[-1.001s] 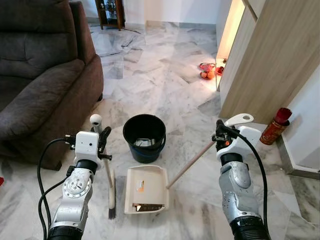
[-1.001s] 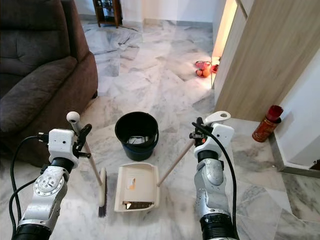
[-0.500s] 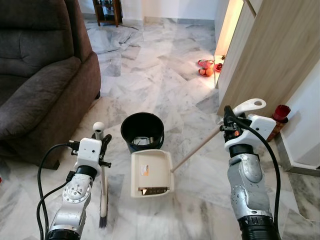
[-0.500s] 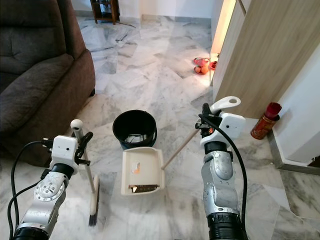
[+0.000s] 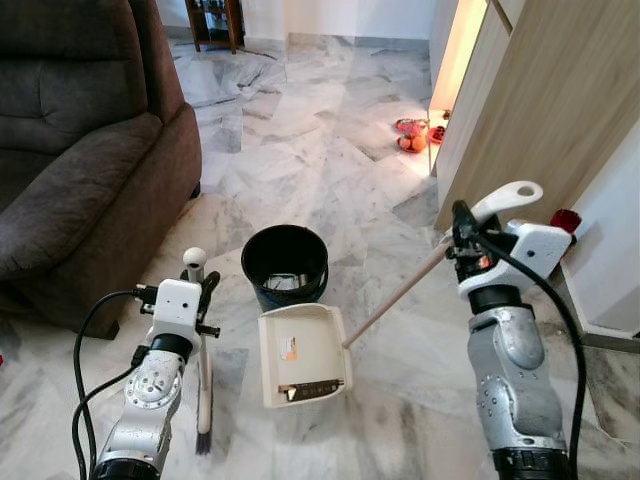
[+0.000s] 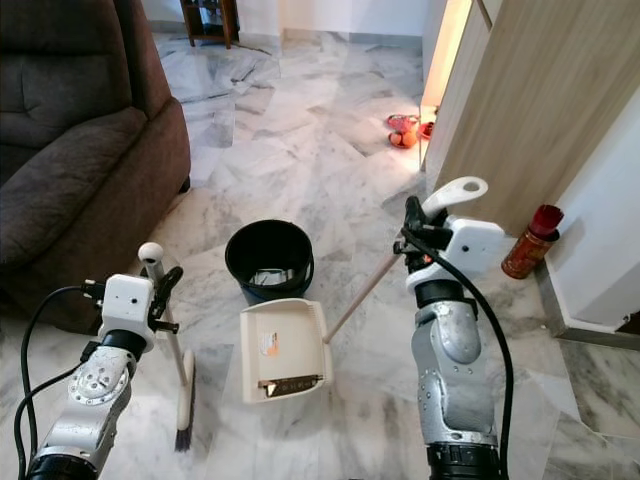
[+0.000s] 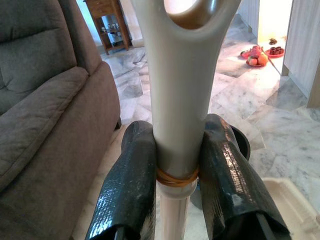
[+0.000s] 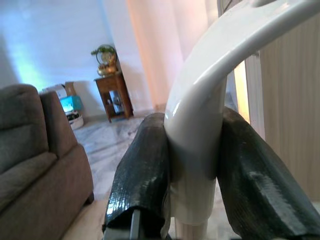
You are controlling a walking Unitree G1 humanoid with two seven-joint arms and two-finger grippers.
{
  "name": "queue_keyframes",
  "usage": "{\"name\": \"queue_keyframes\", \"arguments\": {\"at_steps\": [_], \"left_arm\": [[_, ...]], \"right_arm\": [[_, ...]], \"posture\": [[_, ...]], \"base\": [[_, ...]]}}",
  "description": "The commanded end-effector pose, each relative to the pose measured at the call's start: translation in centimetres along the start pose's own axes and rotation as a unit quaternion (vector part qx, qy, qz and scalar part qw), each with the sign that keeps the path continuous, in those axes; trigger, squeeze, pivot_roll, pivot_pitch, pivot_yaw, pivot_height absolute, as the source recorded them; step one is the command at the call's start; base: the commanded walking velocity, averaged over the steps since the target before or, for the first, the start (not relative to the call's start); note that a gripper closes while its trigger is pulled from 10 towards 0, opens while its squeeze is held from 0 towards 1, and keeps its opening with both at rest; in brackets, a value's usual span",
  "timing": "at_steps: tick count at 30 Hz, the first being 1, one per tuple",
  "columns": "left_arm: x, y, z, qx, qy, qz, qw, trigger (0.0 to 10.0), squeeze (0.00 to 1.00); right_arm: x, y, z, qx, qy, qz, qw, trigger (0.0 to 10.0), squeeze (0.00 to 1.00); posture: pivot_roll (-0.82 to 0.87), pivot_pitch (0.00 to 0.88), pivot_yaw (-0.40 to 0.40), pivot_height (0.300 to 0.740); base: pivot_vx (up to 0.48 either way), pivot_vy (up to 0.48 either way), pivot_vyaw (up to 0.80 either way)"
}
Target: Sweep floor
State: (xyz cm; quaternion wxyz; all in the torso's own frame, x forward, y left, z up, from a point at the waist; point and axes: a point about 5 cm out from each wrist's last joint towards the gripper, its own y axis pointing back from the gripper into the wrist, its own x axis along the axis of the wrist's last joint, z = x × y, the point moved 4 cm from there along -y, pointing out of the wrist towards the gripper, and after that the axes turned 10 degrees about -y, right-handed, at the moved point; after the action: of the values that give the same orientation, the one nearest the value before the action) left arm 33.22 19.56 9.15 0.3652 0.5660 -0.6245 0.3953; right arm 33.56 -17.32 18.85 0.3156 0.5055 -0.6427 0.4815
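A cream dustpan (image 5: 301, 353) is held up off the marble floor just in front of a black bucket (image 5: 286, 265), with dark debris near its front lip. Its long wooden handle (image 5: 395, 295) slopes up to my right gripper (image 5: 462, 240), which is shut on the white grip (image 8: 195, 150). My left gripper (image 5: 203, 295) is shut on the cream broom handle (image 7: 175, 100); the broom's bristle head (image 5: 204, 415) rests on the floor left of the dustpan. In the left wrist view both black fingers (image 7: 132, 190) clamp the broom handle.
A dark brown sofa (image 5: 80, 150) fills the left side. A wooden cabinet (image 5: 540, 110) stands on the right, with a red can (image 5: 563, 225) at its foot. Red plates with fruit (image 5: 412, 135) sit on the floor farther ahead. Open marble floor stretches beyond the bucket.
My right gripper has risen and moved right, tilting the dustpan's handle up and shifting the pan slightly. The broom has barely moved. The camera has shifted slightly since a second ago.
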Motion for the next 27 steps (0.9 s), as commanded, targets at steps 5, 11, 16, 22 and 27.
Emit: {"name": "queue_keyframes", "arguments": {"at_steps": [5, 11, 16, 22, 27], "left_arm": [[1.2, -0.4, -0.1, 0.006, -0.01, 0.029, 0.999, 10.0, 0.0], [1.2, -0.4, 0.2, 0.002, -0.006, 0.031, 0.999, 10.0, 0.0], [1.1, -0.4, 0.3, 0.001, -0.007, 0.029, 1.0, 10.0, 0.0], [0.9, -0.3, 0.4, 0.0, -0.006, 0.026, 1.0, 10.0, 0.0], [0.9, -0.3, 0.4, 0.0, -0.007, 0.025, 1.0, 10.0, 0.0]], "right_arm": [[3.6, -0.8, -1.2, 0.009, -0.018, 0.069, 0.997, 10.0, 0.0], [4.2, -1.0, -1.9, 0.011, -0.026, 0.082, 0.996, 10.0, 0.0], [4.9, -1.0, -2.2, 0.007, -0.03, 0.1, 0.995, 10.0, 0.0], [4.9, -1.3, -3.1, 0.011, -0.022, 0.108, 0.994, 10.0, 0.0], [4.5, -1.3, -3.4, 0.013, -0.018, 0.101, 0.995, 10.0, 0.0]], "posture": [[-0.01, 0.088, 0.005, 0.74], [-0.01, 0.088, 0.005, 0.74], [0.0, 0.079, 0.008, 0.74], [0.0, 0.073, 0.008, 0.74], [0.0, 0.075, 0.007, 0.74]], "base": [[0.0, 0.0, 0.0], [0.0, 0.0, 0.0], [0.0, 0.0, 0.0], [0.0, 0.0, 0.0], [0.0, 0.0, 0.0]]}}
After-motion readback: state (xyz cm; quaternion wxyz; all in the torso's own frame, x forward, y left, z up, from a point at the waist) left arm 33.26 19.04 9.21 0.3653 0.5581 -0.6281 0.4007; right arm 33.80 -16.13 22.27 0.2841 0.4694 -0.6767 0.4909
